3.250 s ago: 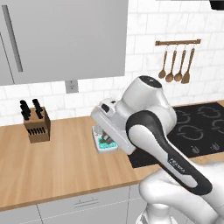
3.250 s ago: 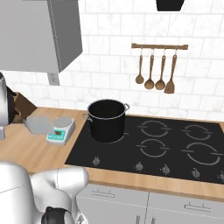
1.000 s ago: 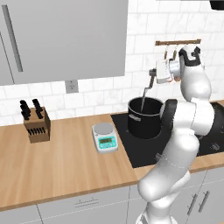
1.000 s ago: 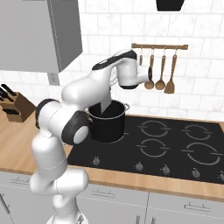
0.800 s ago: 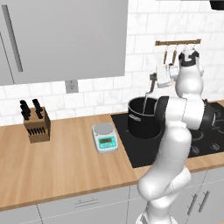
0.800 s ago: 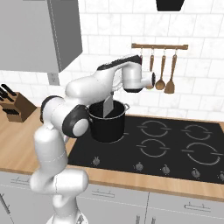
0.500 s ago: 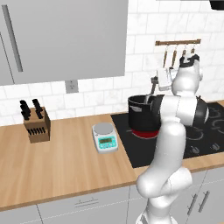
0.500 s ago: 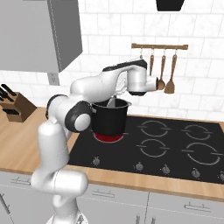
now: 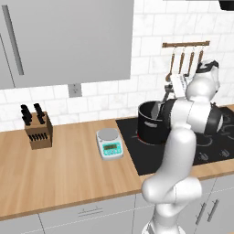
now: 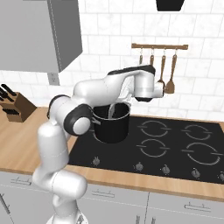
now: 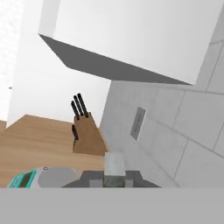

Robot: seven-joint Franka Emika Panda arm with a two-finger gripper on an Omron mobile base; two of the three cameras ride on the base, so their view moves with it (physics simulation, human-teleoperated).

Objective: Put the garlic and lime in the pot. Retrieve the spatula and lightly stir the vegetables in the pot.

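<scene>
On the black glass cooktop [image 10: 175, 144], beside a long wooden counter [image 9: 59, 173], stands one tall black cylindrical pot [image 10: 112, 124] with small grey side handles, on the rear left burner. Against the white tiled wall sit one brown knife block [image 9: 38, 132] and one small grey kitchen scale [image 9: 109, 142] with a teal front. One spatula [image 9: 177, 85], its flat light-grey blade angling down into the pot, rises above the pot's rim, its handle reaching up to the gripper. The gripper [image 11: 114, 174] is closed on the spatula.
</scene>
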